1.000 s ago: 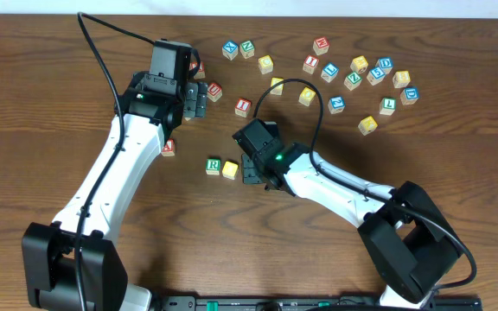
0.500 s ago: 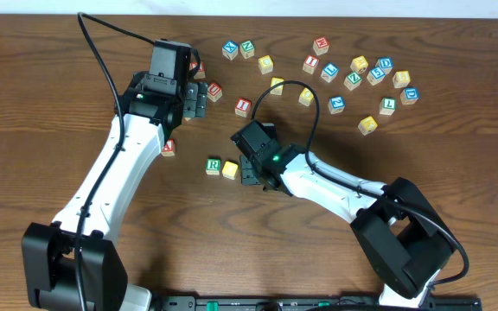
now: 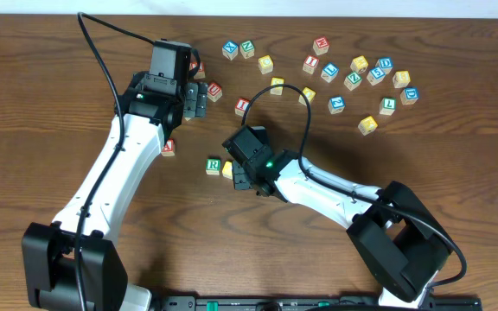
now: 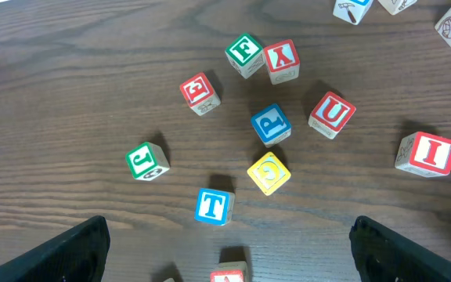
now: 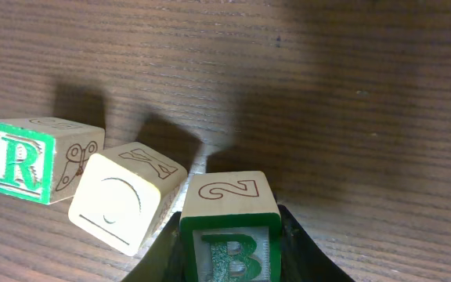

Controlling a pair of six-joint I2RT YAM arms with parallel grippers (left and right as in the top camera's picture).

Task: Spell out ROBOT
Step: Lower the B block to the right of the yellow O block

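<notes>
Right hand point(image 5: 229, 265): pinching the B cube point(image 5: 229, 202), low over the surface point(image 5: 351, 94), near the O cube point(image 5: 128, 200) at its 4 o'clock.
Row so far: R cube point(image 5: 22, 160) at the O cube's 9 o'clock; the O sits skewed, one corner against it.
Left hand point(image 3: 201, 100): spread wide above the T cube point(image 4: 213, 206), well apart toward 11 o'clock.
Risk: the B's edge may clip the skewed O and shove the row crooked.
Risk on release: the B may settle askew.
</notes>
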